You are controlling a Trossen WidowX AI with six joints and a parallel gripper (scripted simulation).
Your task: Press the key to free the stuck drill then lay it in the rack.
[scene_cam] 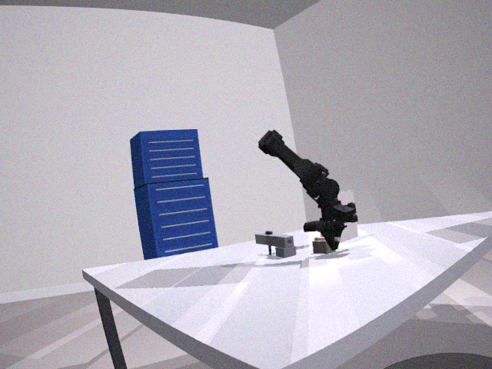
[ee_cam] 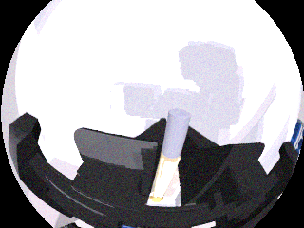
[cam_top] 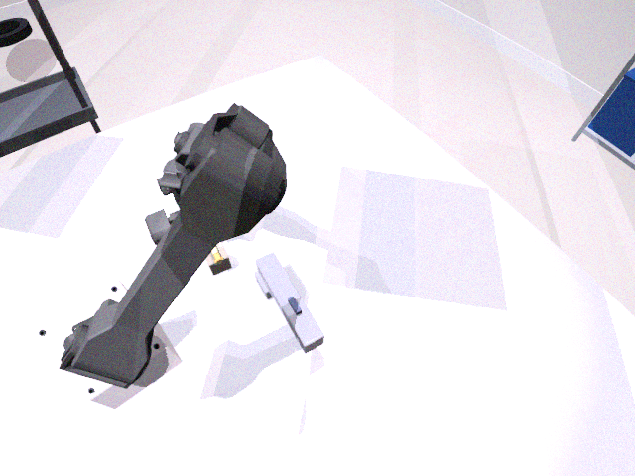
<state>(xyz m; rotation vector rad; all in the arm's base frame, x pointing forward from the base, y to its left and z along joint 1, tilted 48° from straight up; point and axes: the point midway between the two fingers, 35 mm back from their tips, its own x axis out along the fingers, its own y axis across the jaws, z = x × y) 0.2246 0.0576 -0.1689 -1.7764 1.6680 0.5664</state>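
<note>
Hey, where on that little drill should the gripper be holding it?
On the yellow shank, from above, jaws squeezing its sides. It is a slim straight rod with a grey tip; the gripper is shut on the drill there, by the small block.

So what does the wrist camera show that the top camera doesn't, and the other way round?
Only the wrist view shows the gripper shut on the drill, its pale tip pointing away between the dark fingers. Only the top view shows the long grey block with its blue key, apart from the arm. Both show the white table.
</note>
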